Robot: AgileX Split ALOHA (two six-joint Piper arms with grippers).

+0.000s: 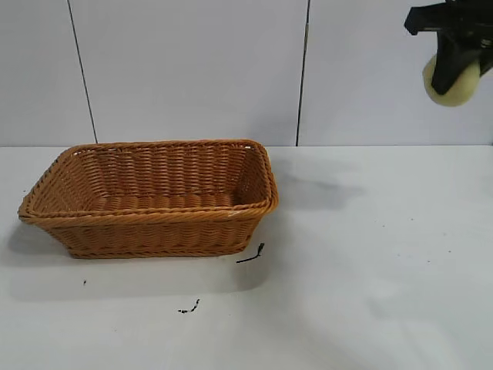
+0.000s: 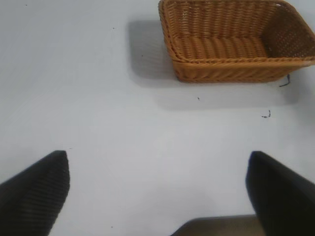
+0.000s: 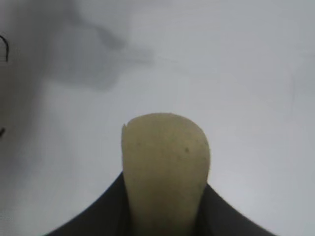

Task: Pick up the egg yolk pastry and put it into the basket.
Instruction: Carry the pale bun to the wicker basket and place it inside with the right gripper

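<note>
My right gripper is shut on the pale yellow-green egg yolk pastry and holds it high above the table at the far right, well right of the basket. In the right wrist view the pastry stands on edge, squeezed between the two dark fingers. The orange-brown wicker basket sits on the white table at the left of centre and is empty; it also shows in the left wrist view. My left gripper is open and empty, away from the basket, and is out of the exterior view.
Two small black scraps lie on the table: one by the basket's front right corner, one nearer the front. A white panelled wall stands behind the table.
</note>
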